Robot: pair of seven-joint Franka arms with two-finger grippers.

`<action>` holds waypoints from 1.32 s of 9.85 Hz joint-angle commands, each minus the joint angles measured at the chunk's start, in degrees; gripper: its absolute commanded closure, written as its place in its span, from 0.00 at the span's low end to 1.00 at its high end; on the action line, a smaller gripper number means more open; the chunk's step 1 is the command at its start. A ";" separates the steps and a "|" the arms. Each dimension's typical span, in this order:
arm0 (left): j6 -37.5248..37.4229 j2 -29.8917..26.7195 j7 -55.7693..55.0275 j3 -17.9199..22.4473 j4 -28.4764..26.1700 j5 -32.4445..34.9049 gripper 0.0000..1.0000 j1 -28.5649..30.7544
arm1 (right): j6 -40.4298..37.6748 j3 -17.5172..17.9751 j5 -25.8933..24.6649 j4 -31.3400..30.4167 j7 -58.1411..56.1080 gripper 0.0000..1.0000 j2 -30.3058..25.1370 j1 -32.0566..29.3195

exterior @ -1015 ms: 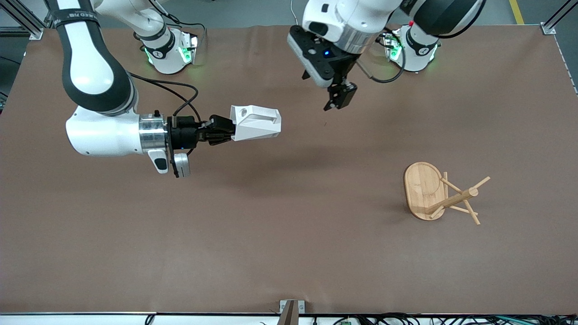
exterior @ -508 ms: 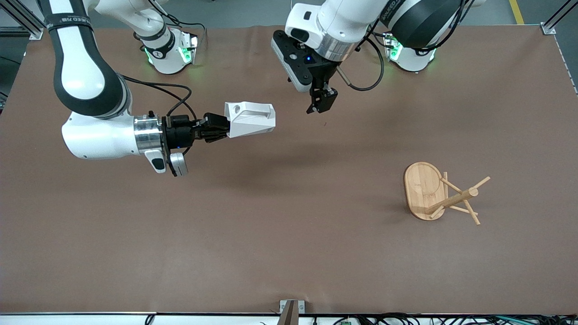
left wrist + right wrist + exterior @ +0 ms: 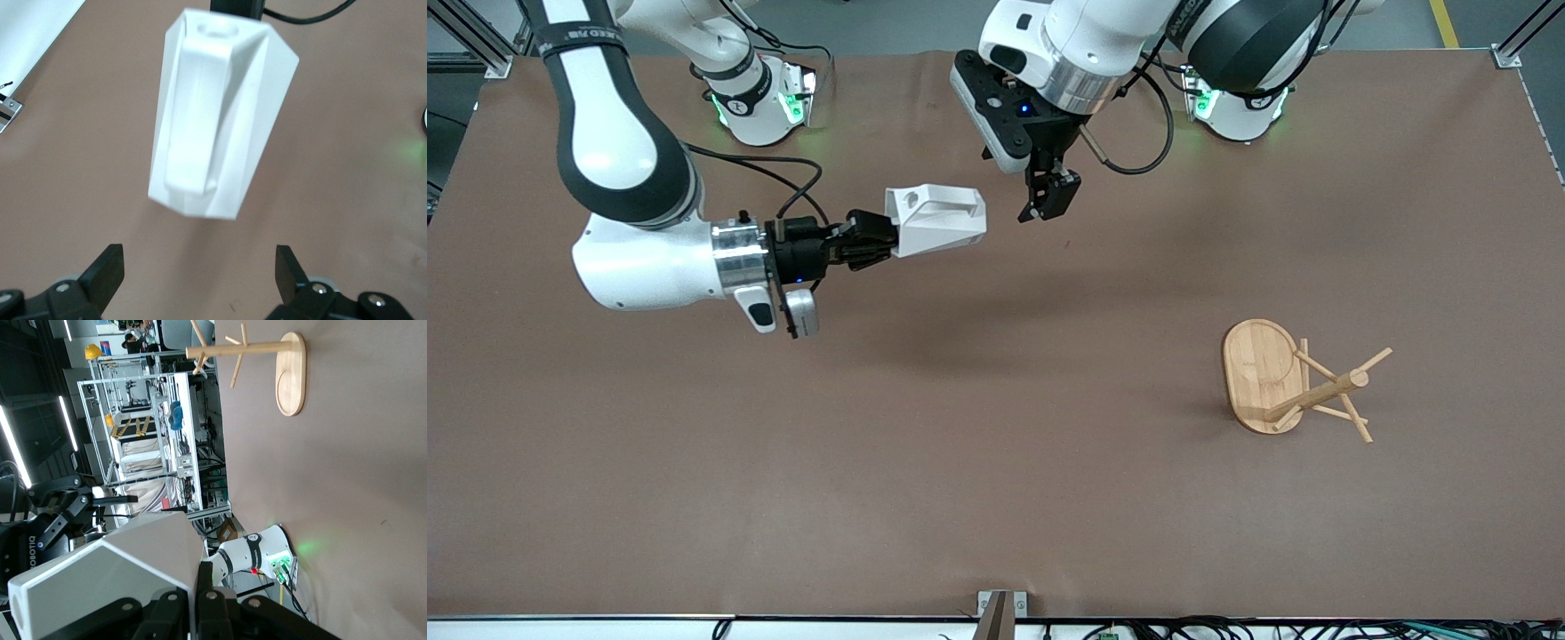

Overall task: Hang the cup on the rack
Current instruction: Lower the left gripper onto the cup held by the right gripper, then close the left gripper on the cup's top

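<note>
A: Rack (image 3: pixel 1294 382)?
B: On desk (image 3: pixel 996 498) nearest the camera, twd left arm's end, upright, pegs bare.
A: Cup (image 3: pixel 937 220)?
B: Up in the air over mid-desk, on its side, right end effector (image 3: pixel 876 238) clamped on its rim end. Prob rigid, light, slick facets.
A: Left end effector (image 3: pixel 1047 196)?
B: Beside cup, fingers apart. Best hold: cup body, leaving handle hole free for a peg.

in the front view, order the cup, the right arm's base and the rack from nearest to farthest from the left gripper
1. cup: beside the left gripper, held in the air by the right gripper.
2. right arm's base: at the robots' edge of the table.
3. rack: standing toward the left arm's end.
</note>
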 commanded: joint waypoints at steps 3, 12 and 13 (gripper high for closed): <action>0.12 3.69 0.65 -0.05 1.81 3.61 0.00 -1.73 | -0.01 1.73 1.82 -0.92 -1.62 1.00 -0.36 0.49; 0.12 4.48 0.74 -0.31 1.55 4.85 0.12 -2.26 | 0.25 4.28 5.51 -0.39 -1.62 0.99 -0.62 0.50; 0.12 4.39 0.65 -0.23 1.55 4.85 0.25 -2.26 | 0.25 4.28 5.51 -0.39 -1.62 0.99 -0.62 0.50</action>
